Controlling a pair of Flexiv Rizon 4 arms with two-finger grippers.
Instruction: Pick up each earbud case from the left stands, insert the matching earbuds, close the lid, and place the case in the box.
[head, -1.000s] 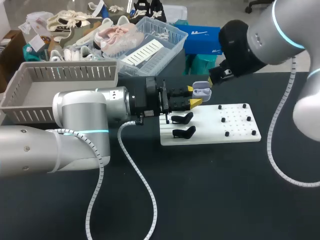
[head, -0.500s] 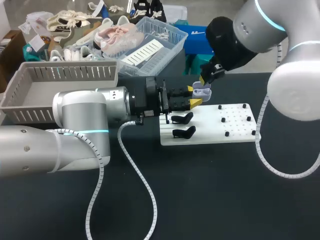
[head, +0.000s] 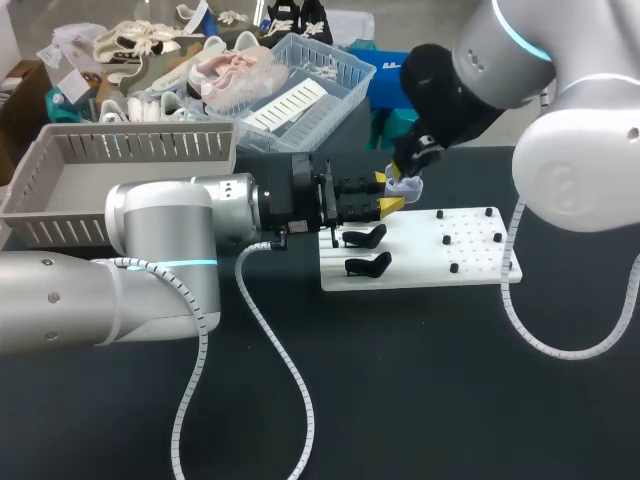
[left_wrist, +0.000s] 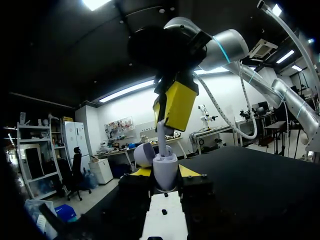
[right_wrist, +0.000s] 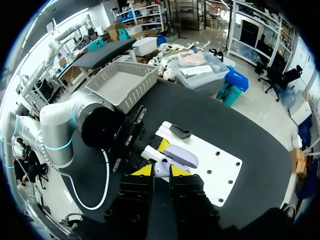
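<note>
My left gripper (head: 389, 191) is shut on a lavender earbud case (head: 405, 185), holding it above the white stand board's (head: 470, 258) back left corner with its lid open. In the left wrist view the case (left_wrist: 165, 169) sits between my yellow tips, with its lid (left_wrist: 144, 154) tipped back. My right gripper (head: 403, 170) hangs directly over the case, shut on a white earbud (left_wrist: 163, 146) whose lower end is in the case's opening. From the right wrist view the lid (right_wrist: 180, 156) lies just ahead of my right gripper (right_wrist: 160, 171). Two curved black stands (head: 365, 237) (head: 368, 264) rest on the board's left.
A grey slatted box (head: 110, 180) stands at the table's back left, behind my left arm. The board's right half carries several small black pegs (head: 470, 240). A white corrugated cable (head: 290, 370) from my left arm loops over the dark tabletop in front.
My right arm has swung left and down, bringing its gripper from beside the case to right above it. My left arm and the case have kept still.
</note>
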